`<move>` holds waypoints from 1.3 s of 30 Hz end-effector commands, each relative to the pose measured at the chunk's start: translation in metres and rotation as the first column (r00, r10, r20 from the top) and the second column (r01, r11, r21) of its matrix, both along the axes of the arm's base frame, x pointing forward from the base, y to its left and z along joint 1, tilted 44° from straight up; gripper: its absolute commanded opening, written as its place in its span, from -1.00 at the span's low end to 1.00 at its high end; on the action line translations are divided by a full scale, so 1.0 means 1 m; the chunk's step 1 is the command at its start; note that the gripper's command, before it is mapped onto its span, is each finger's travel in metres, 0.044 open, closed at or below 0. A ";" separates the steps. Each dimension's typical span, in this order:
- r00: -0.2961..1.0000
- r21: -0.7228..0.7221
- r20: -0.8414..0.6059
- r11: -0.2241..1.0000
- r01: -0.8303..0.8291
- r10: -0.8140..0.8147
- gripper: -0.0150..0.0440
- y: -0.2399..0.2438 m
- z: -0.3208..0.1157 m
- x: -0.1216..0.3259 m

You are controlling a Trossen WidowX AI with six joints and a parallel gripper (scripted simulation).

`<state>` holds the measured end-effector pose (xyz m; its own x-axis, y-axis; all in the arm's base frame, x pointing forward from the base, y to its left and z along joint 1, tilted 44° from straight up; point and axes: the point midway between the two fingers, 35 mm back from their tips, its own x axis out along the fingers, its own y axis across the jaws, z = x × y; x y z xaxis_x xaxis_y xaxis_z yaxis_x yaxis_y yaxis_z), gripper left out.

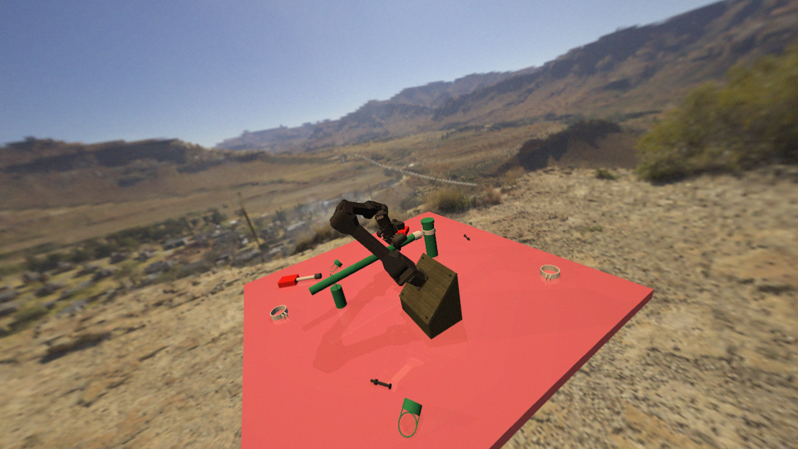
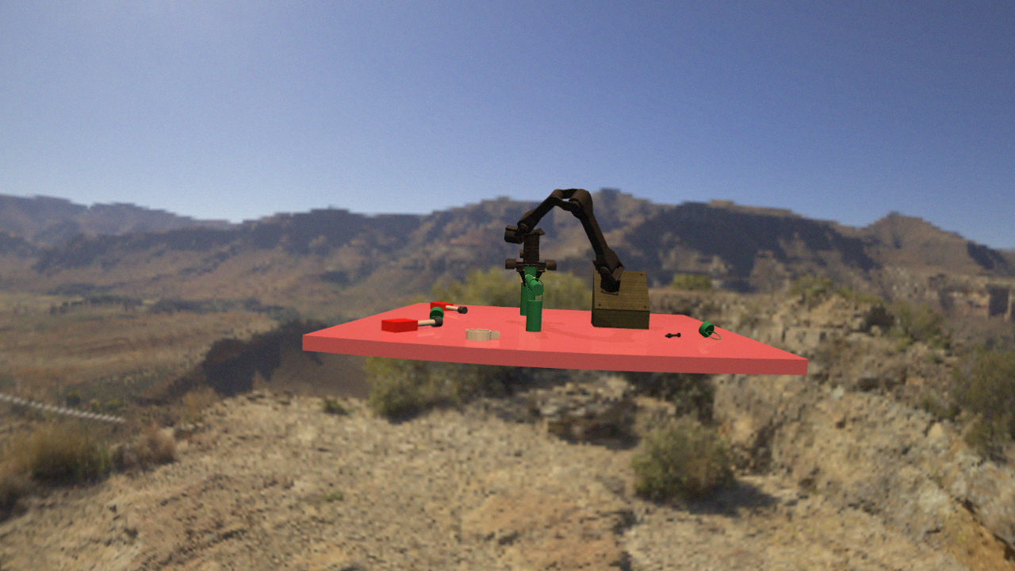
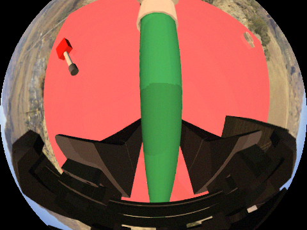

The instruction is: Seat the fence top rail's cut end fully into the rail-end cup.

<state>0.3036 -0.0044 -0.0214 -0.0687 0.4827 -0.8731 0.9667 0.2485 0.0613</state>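
My gripper [image 1: 394, 244] [image 2: 530, 274] [image 3: 159, 121] is shut on the green top rail [image 1: 348, 271] [image 3: 160, 64] near its cup end. The rail slopes down from there and passes over the short green post [image 1: 338, 297] [image 2: 534, 318], through its thin loop. In the wrist view the pale rail-end cup [image 1: 416, 235] [image 3: 157, 9] surrounds the rail's cut end. How deep the end sits inside is hidden. The cup hangs on the pale brace band [image 1: 429, 231], high on the big green post [image 1: 431, 246], just under its cap [image 1: 427, 221].
Red mallets [image 1: 287, 280] [image 2: 399, 325] [image 3: 64, 49] [image 1: 404, 229] [image 2: 438, 305] lie beyond the rail. Loose bands [image 1: 279, 312] [image 2: 478, 334] [image 1: 550, 272], bolts [image 1: 381, 383] [image 1: 467, 237] and a loop cap [image 1: 411, 406] [image 2: 706, 328] lie about. My wooden base [image 1: 431, 295] [image 2: 620, 298] stands near the rail.
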 end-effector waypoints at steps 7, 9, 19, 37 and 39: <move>1.000 -0.023 0.002 1.000 -0.004 0.004 -0.49 -0.011 -0.007 -0.003; 1.000 -0.023 0.002 1.000 -0.004 0.004 -0.49 -0.011 -0.008 -0.003; 1.000 -0.023 0.002 1.000 -0.004 0.004 -0.49 -0.016 -0.012 -0.001; 1.000 -0.007 -0.005 1.000 -0.002 0.002 -0.40 -0.013 -0.013 -0.001; 1.000 -0.007 -0.005 1.000 -0.002 0.002 -0.22 -0.013 -0.013 -0.001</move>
